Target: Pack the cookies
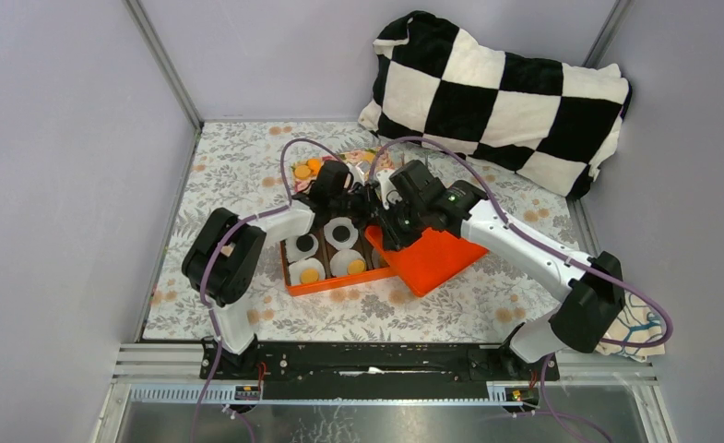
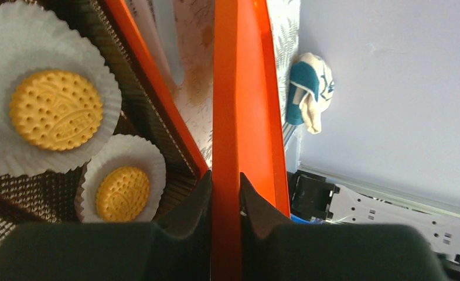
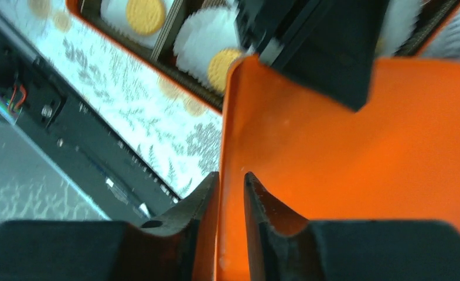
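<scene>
Most of the packing looks done. In the top view the orange box (image 1: 339, 284) sits at centre frame. The cookies (image 2: 56, 109) lie one to a cup in its white paper cups (image 2: 107, 88): two tan ones along the lower edge and two dark cookies (image 1: 342, 233) above them. The rest of the box is hidden beneath the arms. The left wrist view shows two tan cookies lying flat in their cups at the left of the frame.

The step in hand appears to be the closing. The orange lid (image 1: 441, 258) lies tilted just right of the box, one edge raised toward it, not yet over it. The left gripper (image 2: 225, 175) is clamped narrow on the lid's upright wall, a finger pressed to each face. The right gripper (image 3: 231, 175) straddles another edge of the same lid, jaws narrow and close on both sides — whether they bite or have slackened I cannot tell from the blurred frame.

What is left, by my reading, is to bring the lid over the box and seat it. A few orange discs (image 1: 306, 170) show just above the box at upper centre of the top view, outside it — if they are cookies, they may need packing first.
</scene>
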Available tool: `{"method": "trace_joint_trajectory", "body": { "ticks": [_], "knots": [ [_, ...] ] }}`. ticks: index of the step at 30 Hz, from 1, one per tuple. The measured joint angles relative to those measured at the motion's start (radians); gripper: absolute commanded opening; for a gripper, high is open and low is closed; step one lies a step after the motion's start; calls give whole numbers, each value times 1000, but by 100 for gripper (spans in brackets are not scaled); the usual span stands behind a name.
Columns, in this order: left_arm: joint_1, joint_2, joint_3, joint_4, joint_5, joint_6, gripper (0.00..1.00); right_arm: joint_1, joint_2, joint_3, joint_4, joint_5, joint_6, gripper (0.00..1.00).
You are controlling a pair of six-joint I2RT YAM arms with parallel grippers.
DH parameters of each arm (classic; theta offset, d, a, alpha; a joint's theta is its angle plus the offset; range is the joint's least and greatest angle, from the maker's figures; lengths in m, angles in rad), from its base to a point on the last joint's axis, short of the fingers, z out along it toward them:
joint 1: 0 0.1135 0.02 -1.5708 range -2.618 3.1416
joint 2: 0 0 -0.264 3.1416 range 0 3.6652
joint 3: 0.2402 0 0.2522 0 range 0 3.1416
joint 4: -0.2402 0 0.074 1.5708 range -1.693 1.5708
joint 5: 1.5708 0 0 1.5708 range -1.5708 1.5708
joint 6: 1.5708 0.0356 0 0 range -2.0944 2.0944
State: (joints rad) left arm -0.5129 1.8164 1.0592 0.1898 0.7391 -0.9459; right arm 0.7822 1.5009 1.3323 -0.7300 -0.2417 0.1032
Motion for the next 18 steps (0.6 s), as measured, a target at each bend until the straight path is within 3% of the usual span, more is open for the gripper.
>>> {"method": "trace_joint_trajectory", "body": {
  "ticks": [4, 5, 11, 18],
  "knots": [
    [-8, 8, 56, -159, -37, 47, 0, 27, -33, 34, 51, 146, -19, 59],
    [-9, 12, 81, -204, -47, 60, 0, 36, -46, 38, 55, 175, -19, 60],
    [17, 40, 267, -406, -82, 95, 0, 164, -95, 63, 60, 441, -59, 60],
    [30, 68, 471, -555, -122, 138, 0, 330, 14, 63, -5, 717, -56, 57]
  ]
}}
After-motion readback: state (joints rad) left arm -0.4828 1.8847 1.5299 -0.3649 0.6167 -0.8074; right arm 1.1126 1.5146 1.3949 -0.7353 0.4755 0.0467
